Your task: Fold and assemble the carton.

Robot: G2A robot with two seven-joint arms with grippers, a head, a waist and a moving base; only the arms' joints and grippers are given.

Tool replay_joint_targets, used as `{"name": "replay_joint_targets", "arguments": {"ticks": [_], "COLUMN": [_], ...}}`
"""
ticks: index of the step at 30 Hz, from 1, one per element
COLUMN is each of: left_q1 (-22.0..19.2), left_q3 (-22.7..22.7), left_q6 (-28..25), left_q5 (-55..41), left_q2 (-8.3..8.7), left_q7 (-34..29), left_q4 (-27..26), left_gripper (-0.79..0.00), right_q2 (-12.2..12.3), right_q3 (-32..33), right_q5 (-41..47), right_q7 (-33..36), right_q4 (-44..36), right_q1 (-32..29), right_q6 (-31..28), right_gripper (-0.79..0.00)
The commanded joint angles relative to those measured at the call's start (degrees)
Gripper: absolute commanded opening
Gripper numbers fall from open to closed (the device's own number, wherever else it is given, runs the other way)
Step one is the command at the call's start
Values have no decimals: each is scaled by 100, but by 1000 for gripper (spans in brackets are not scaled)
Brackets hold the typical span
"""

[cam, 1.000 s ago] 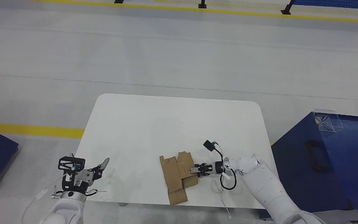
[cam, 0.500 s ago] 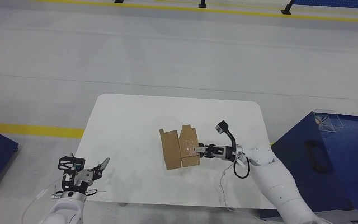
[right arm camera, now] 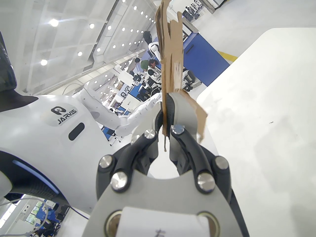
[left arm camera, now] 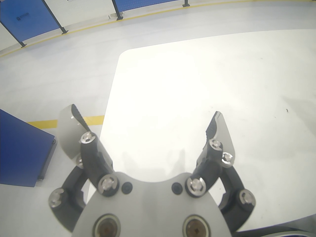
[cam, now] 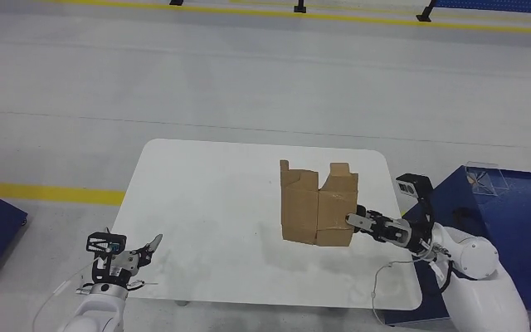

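Note:
The carton (cam: 318, 207) is a flattened brown cardboard blank, held up off the white table (cam: 207, 216) over its right half, broad face toward the top camera. My right gripper (cam: 353, 220) is shut on the carton's right lower edge. In the right wrist view the carton (right arm camera: 170, 57) shows edge-on, pinched in the right gripper (right arm camera: 166, 104), with a loose flap bent to one side. My left gripper (cam: 151, 246) hangs at the table's front left corner, open with nothing between its fingers (left arm camera: 217, 129).
A blue cabinet (cam: 473, 232) stands just right of the table, close to my right arm. Another blue panel (left arm camera: 22, 154) sits off the table's left side. The table surface (left arm camera: 197, 80) ahead of my left gripper is bare white.
My right gripper lifted the carton from the table's front edge and carried it up and to the right, turning it upright. The left arm has stayed where it was.

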Motion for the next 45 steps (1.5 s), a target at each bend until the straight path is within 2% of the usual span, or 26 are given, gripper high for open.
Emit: {"name": "replay_joint_targets", "arguments": {"ticks": [1, 26, 29, 33, 36, 38, 40, 43, 45], "left_q1": [0, 0, 0, 0, 0, 0, 0, 0, 0], "left_q3": [0, 0, 0, 0, 0, 0, 0, 0, 0], "left_q6": [0, 0, 0, 0, 0, 0, 0, 0, 0], "left_q5": [0, 0, 0, 0, 0, 0, 0, 0, 0], "left_q2": [0, 0, 0, 0, 0, 0, 0, 0, 0], "left_q7": [0, 0, 0, 0, 0, 0, 0, 0, 0], "left_q4": [0, 0, 0, 0, 0, 0, 0, 0, 0], "left_gripper": [0, 0, 0, 0, 0, 0, 0, 0, 0], "right_q2": [-2, -2, 4, 16, 7, -17, -39, -86, -127], "right_q3": [-8, -8, 64, 137, 83, -37, -295, -820, -1122], "right_q5": [2, 2, 175, 1332, 2626, 3784, 4685, 5661, 6074], "right_q7": [2, 2, -100, 164, 689, 1325, 1738, 1738, 1738], "right_q4": [12, 12, -199, -407, -417, -293, -49, 140, 319], "right_q1": [10, 10, 3, -31, -82, -92, -64, 66, 139], "right_q6": [2, 2, 58, 164, 689, 1339, 2419, 4000, 4729], "right_gripper": [-785, -785, -785, -785, -785, -785, -785, -785, -785]}}
